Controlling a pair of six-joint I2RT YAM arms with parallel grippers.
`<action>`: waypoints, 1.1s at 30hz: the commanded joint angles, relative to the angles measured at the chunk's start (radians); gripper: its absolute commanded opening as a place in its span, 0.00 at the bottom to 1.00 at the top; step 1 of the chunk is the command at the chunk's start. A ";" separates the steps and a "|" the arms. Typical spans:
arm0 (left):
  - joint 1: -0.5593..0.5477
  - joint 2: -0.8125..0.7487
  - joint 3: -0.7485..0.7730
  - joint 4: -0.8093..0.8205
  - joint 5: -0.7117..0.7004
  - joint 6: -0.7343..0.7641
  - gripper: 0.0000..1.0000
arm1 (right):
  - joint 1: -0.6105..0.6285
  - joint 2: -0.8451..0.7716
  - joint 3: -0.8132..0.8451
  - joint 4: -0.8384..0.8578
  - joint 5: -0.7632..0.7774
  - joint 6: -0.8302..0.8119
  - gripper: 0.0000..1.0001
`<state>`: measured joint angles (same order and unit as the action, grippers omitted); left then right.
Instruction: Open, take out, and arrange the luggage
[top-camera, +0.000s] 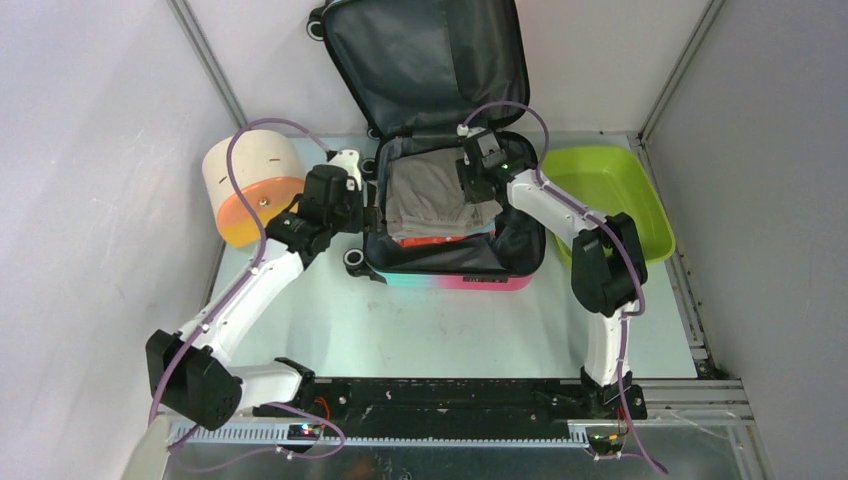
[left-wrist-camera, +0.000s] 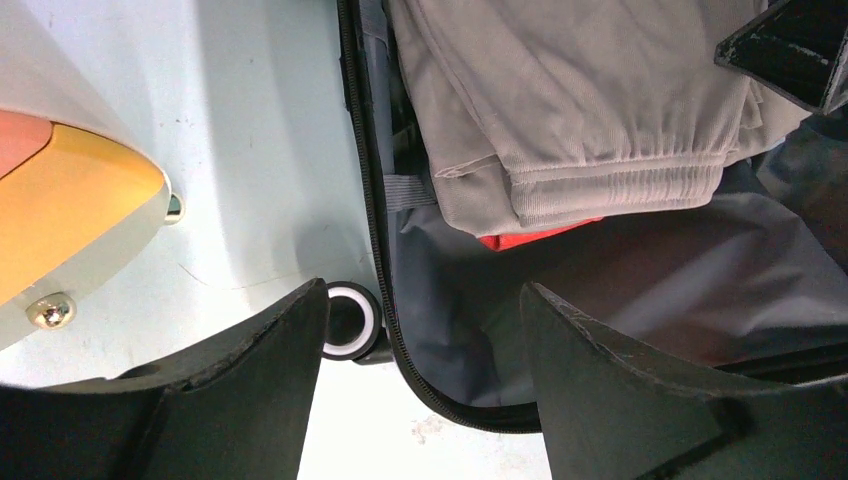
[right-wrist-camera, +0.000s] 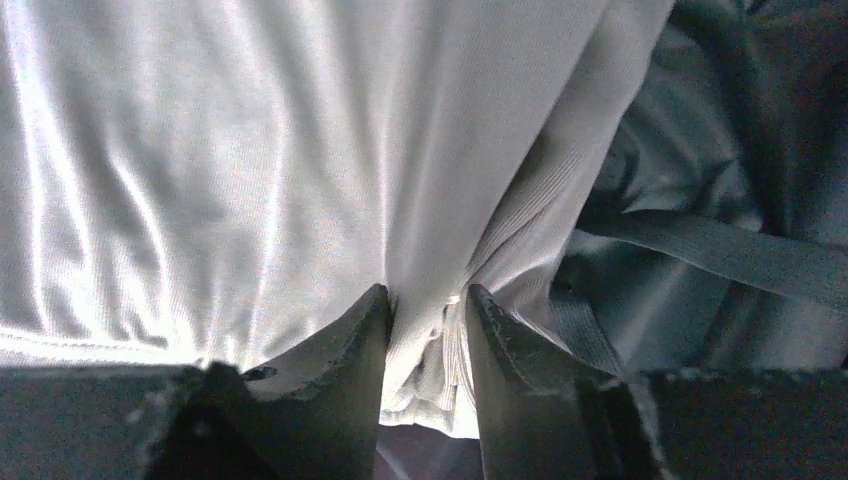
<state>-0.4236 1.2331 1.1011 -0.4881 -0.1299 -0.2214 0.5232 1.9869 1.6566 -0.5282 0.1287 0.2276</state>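
One luggage (top-camera: 450, 282) piece, open, sits at the back centre of the table (top-camera: 450, 335). Its upper half is propped upright against the back wall and its lower half lies flat with the pink-teal shell edge facing the arms. Inside the lower half is a folded beige garment (top-camera: 430, 190) stacked on a red cloth (top-camera: 440, 241), with dark grey lining around them.

The right gripper (right-wrist-camera: 425, 335) is down inside the luggage at the right edge of the stack, fingers drawn close and pinching a bunched fold of the garment (right-wrist-camera: 250, 150). A grey strap (right-wrist-camera: 720, 255) runs across the lining just beside that fold.

The left gripper (left-wrist-camera: 425, 345) is at the luggage's left rim with its fingers spread wide, holding nothing. One finger is outside over the table near a black-and-white wheel (left-wrist-camera: 352, 318), the other inside over the lining. The zipper rim runs between them; cannot tell if either finger touches it. The garment (left-wrist-camera: 580, 100) and the red cloth (left-wrist-camera: 530, 238) lie beyond the fingertips.

Left of the luggage lies a cream-and-orange cylinder (top-camera: 255, 185) on its side, close to the left arm – its orange end shows in the left wrist view (left-wrist-camera: 60, 200). A lime-green tub (top-camera: 610, 195) is on the right, just beside the luggage, behind the right arm's elbow.
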 joint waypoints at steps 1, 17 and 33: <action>-0.008 -0.009 -0.002 0.010 -0.008 -0.049 0.76 | 0.031 -0.018 0.041 -0.013 0.014 -0.039 0.33; -0.017 -0.043 -0.067 0.017 -0.014 -0.058 0.76 | 0.037 -0.001 0.029 -0.045 0.070 0.046 0.73; -0.018 -0.042 -0.092 0.026 -0.050 -0.054 0.76 | 0.008 0.030 -0.038 -0.006 0.000 0.096 0.80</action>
<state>-0.4366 1.2171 0.9989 -0.4885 -0.1551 -0.2634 0.5308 1.9987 1.6218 -0.5629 0.1307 0.3084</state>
